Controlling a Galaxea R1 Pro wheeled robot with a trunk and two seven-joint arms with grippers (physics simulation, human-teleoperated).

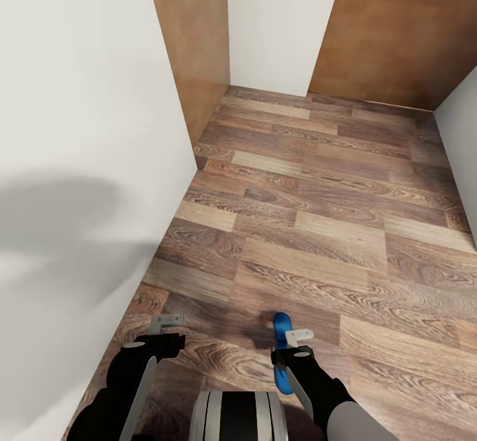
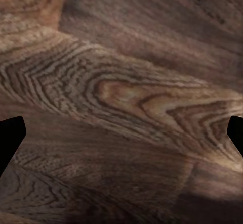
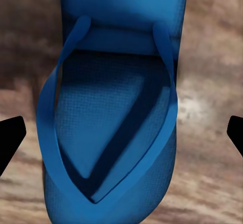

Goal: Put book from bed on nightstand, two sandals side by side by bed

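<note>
Right gripper (image 1: 291,338) over blue sandal (image 3: 114,107), jaws spread, grip unclear. Left gripper (image 1: 165,325) open, empty, above floor (image 1: 318,195). Sandal step; next, carry to bed.

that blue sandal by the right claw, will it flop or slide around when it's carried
The blue sandal looks thin and flat, so it is probably light and may bend a little at its free ends. Its thin straps look soft, likely to give if pinched. Being flat, it should not roll. In the head view it sits at the right claw; whether it is gripped is unclear.
</note>
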